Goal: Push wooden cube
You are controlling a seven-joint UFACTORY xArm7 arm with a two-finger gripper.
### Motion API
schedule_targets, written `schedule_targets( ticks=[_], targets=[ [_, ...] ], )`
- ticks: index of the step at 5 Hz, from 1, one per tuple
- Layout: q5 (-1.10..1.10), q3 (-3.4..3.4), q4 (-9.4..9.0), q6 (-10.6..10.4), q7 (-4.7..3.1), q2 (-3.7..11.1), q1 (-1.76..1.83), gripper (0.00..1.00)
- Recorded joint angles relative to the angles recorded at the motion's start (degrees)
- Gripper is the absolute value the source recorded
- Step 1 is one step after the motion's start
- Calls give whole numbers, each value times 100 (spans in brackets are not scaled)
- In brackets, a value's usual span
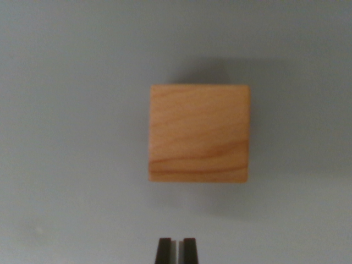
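A light wooden cube (199, 133) with visible grain rests on a plain grey surface (66, 137), a little right of the wrist view's middle. My gripper (176, 251) shows at the bottom edge as two dark fingertips that look close together, with only a thin pale strip between them. It is wide open and holds nothing. The fingertips sit below the cube in the picture, slightly toward the wrist view's left of its centre, with a clear gap of grey surface between them and the cube's near face.
The grey surface fills the whole view around the cube. A soft shadow (203, 71) lies beyond the cube's far edge.
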Motion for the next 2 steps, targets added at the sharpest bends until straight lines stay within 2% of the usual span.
schedule_targets(
  ticks=[1,2],
  targets=[
    [0,0,0,0,0,0,0,0],
    [4,-18,-92,-144,-53,60,-21,0]
  ],
)
